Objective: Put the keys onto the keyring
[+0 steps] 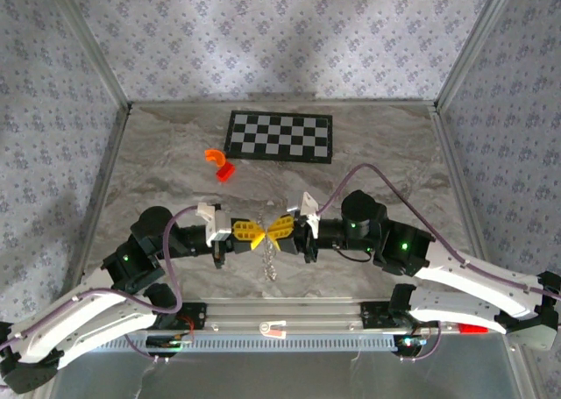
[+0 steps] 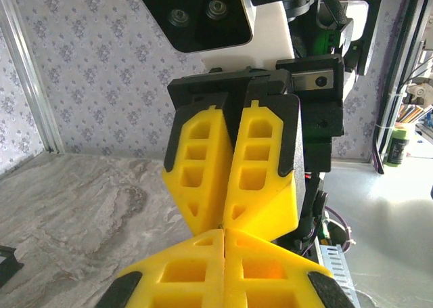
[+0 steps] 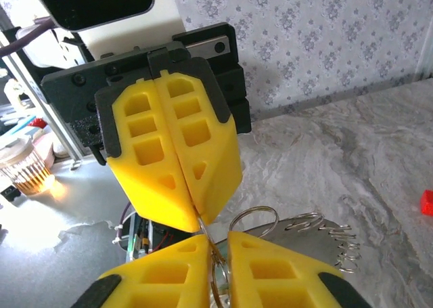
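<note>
Top external view had my two end effectors nose to nose above the middle of the bench point(image 1: 175, 180): left end effector point(image 1: 258, 234) reaching in from the left, right end effector point(image 1: 275, 231) from the right, yellow tips all but touching. And there was the keyring point(image 1: 272, 263), strung out below that meeting point. Its long axis ran straight toward the near edge, and its free end pointed at my bases.

Left wrist view: my left fingers point(image 2: 183, 274) were pressed flat together, no gap at all. Whether the wire was caught between them, I could not tell.

Right wrist view: my right fingers point(image 3: 270, 274) stood at a thin slit, and the silvery wire ran right through it, pinched there. Beyond the tips the loops fanned off to the picture's right, low over the marbled surface.

Far side of the bench: the orange curved piece point(image 1: 215, 156), the red piece point(image 1: 225, 174) just beside it, the checkerboard point(image 1: 280, 136) behind.
</note>
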You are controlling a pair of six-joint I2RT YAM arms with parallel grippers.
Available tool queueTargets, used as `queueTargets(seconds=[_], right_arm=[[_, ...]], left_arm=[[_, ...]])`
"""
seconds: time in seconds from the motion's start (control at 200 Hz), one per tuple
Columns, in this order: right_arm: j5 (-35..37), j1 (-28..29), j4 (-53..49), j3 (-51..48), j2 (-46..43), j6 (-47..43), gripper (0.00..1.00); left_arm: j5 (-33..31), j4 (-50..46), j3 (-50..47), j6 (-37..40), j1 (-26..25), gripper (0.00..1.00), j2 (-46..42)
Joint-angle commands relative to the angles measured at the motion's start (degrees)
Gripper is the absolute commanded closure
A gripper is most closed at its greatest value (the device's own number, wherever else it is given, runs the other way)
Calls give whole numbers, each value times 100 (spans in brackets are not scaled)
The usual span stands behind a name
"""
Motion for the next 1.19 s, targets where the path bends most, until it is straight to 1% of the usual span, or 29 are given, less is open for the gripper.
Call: queueTargets(seconds=[0.0,0.085,0.205,0.265,0.395,0.465,0.54,0.59,0.745,0.87,1.189], right_arm=[[-63,-37,154,-44,29,-32,92],[-139,-28,122,-39,16,-138,100],[-151,34,-64,3,-61,-442,100],[-51,81,-238,34,-118,-642,100],[336,90,-865,298,-117,-1029,100],[573,102,-1170,450,-123,-1228,100],[820,133,-1532,623,-66,-1516,100],[993,165,-1773,737,-26,-1719,100],[1452,264,-2396,1162,209,-2201,100],[1701,354,-2650,1440,406,-2454,100],[1823,507,-2742,1861,708,-2688,100]], left_arm=[[153,307,153,14,-16,100,-36],[114,223,192,34,-16,100,-27],[-256,-182,307,121,-17,100,-2],[-295,-460,397,181,-17,100,21],[-237,-1180,712,228,-17,80,120],[-422,-1637,874,290,-17,73,133],[-789,-2162,1056,396,-16,70,131],[-919,-2515,1191,529,-17,69,138],[-924,-3125,1485,775,-19,66,281],[-784,-3093,1525,803,-12,65,444],[-702,-2110,1274,733,-17,64,654]])
